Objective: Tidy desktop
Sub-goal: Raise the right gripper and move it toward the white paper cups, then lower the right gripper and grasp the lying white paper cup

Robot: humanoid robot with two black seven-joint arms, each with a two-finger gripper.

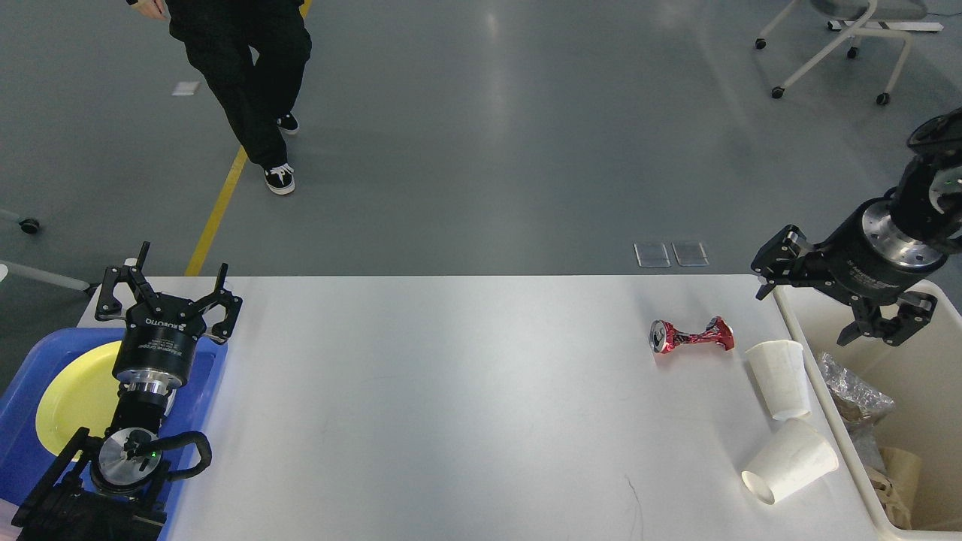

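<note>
The desktop [466, 406] is a wide white tabletop. Near its right end lie a crushed red can [690, 335] and two tipped white paper cups [782, 377] [791, 461]. My right gripper [809, 315] hangs open and empty over the far left corner of the cream bin [928, 376], up and to the right of the can. At the left end, my left gripper [170, 275] stands open and empty, fingers pointing away, above the blue tray [210, 391].
A yellow plate [75, 394] lies in the blue tray. The cream bin holds crumpled foil and brown paper [853, 398]. A person in black [252, 83] walks on the floor beyond the table. A wheeled chair [842, 45] stands at far right.
</note>
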